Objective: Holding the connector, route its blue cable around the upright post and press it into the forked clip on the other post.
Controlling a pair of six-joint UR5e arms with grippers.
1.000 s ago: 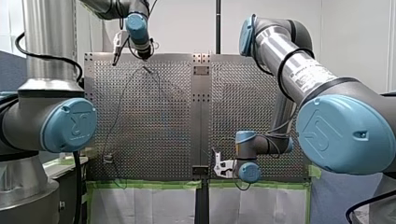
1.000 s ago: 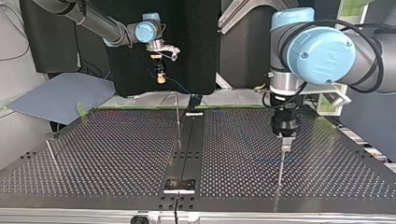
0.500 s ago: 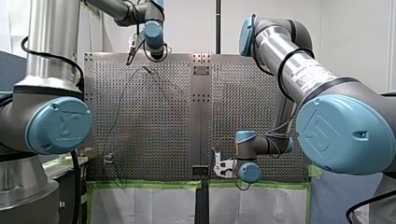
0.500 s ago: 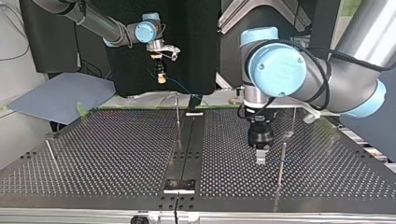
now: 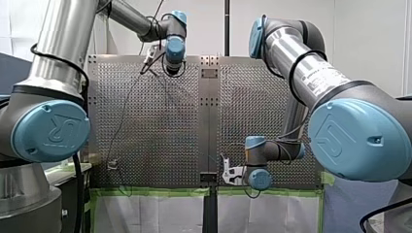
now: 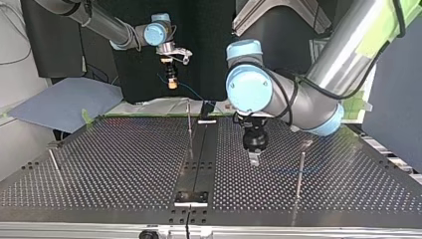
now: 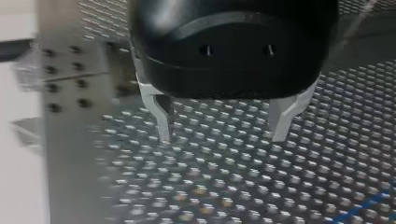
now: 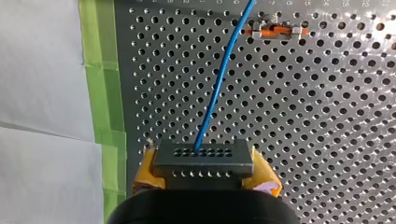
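Observation:
My right gripper (image 8: 204, 173) has its yellow pads shut on a black connector (image 8: 203, 156). The blue cable (image 8: 223, 81) leaves the connector's face and runs ahead over the perforated plate. In the top view that right gripper (image 6: 171, 82) hangs beyond the table's far edge, the cable (image 6: 191, 92) trailing down from it. My left gripper (image 7: 223, 135) stands open with nothing between its metal fingers, low over the plate. In the top view my left gripper (image 6: 254, 159) is between a thin upright post (image 6: 189, 124) and another post (image 6: 300, 172).
A third thin post (image 6: 53, 162) stands at the top view's left. A small orange-and-metal part (image 8: 275, 31) lies on the plate ahead of the connector. Green tape (image 8: 105, 93) edges the table beside white sheeting. A dark strip (image 6: 199, 159) runs down the table's middle.
My left arm has swung from over the post at the top view's right toward the table's middle, its gripper still open. My right arm with the connector has not moved.

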